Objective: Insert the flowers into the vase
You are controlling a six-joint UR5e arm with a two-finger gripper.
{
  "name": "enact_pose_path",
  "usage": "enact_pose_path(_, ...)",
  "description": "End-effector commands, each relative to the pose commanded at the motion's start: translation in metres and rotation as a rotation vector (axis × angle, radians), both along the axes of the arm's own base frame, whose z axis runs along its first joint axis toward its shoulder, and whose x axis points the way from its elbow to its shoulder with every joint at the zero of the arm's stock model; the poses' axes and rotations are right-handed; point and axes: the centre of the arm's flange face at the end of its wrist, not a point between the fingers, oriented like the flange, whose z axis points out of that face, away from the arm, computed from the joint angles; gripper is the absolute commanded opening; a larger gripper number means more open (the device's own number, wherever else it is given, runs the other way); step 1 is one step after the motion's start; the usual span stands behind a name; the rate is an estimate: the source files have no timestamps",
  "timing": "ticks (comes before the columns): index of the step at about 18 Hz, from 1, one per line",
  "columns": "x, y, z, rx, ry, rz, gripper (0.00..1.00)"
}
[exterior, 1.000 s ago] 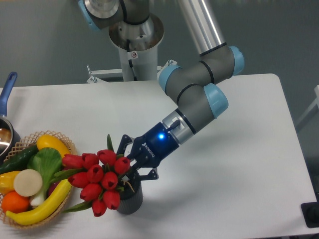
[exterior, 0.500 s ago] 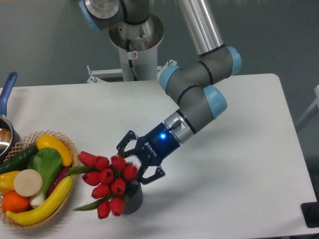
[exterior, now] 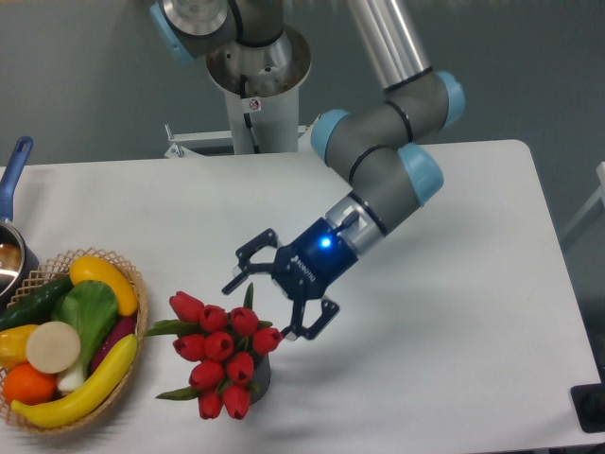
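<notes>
**Release Complete: Flowers Seated in Vase, Gripper Open**

Change of state: one second ago the gripper (exterior: pixel 276 300) is closed around the stems directly over the vase (exterior: pixel 259 375). Half a second ago its fingers are spread and moving away. Now the gripper stands toward 1 o'clock of the bunch, fingers wide apart, holding nothing, but with one fingertip still at the rightmost bud. The bunch has dropped lower and shifted slightly toward 3 o'clock over the same interval.

Meaning for the task: the flowers stand unsupported, so insertion appears to be done. The buds lean toward 8 o'clock and overhang the rim, hiding most of the vase; only its right side shows. Whether every stem sits inside cannot be confirmed. Judged risk: the wide, leaning bunch may tip the small vase if brushed during retreat.

Containers:
- Vase: at 6 o'clock on the table (exterior: pixel 454 284), holding the red tulip bunch.
- Wicker basket (exterior: pixel 130 276): at 9 o'clock of the vase, near but apart, filled with coloured fruit and vegetables.
- Blue-handled pot (exterior: pixel 13 175): at the left table edge, mostly out of frame; contents unclear
</notes>
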Motion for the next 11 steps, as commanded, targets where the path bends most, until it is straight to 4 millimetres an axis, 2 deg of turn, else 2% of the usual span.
enact_pose_path(2, -0.006, -0.019, 0.017, -0.008, 0.017, 0.045, 1.00)
enact_pose_path(4, -0.021, -0.039, 0.024, -0.064, 0.067, 0.108, 1.00)
enact_pose_path(7, -0.052, -0.070, 0.016, -0.229, 0.152, 0.225, 1.00)
enact_pose_path(9, -0.083, -0.104, 0.013, -0.297, 0.180, 0.313, 1.00)
enact_pose_path(11, -0.104, -0.130, 0.010, -0.328, 0.192, 0.369, 1.00)
